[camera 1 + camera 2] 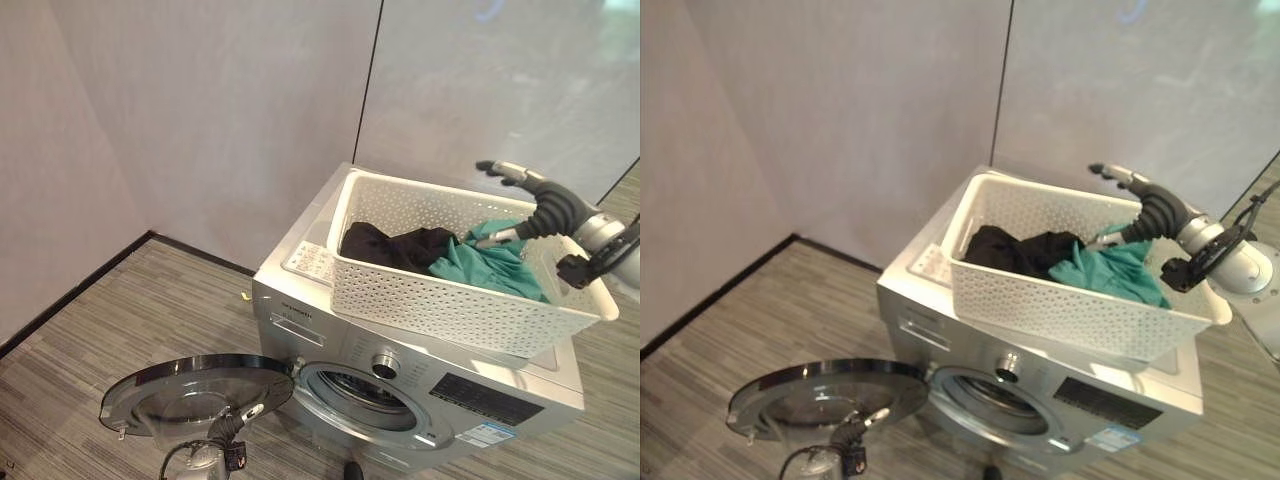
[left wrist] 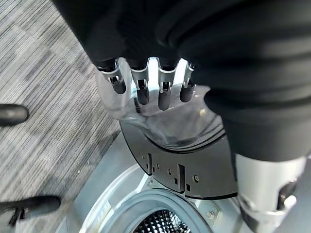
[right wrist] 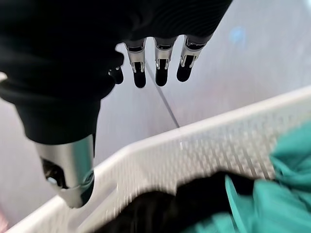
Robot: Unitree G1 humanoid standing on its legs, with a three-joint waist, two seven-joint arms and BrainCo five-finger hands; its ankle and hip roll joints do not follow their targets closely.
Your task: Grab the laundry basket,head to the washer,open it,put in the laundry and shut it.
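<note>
While its round door (image 1: 195,392) hangs open toward the floor, the silver washer (image 1: 420,400) carries the white laundry basket (image 1: 440,295) on its top.
Contents of basket: black garment (image 1: 395,245), beside it teal garment (image 1: 490,262). Right hand (image 1: 520,176) above the basket's far right corner, fingers straight, holding nothing. Left hand (image 2: 150,85) over the door glass, fingers extended, empty.

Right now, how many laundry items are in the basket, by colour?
Black garment: 1
Teal garment: 1
Total: 2 visible in the white basket on top of the washer; anything underneath them is hidden.
</note>
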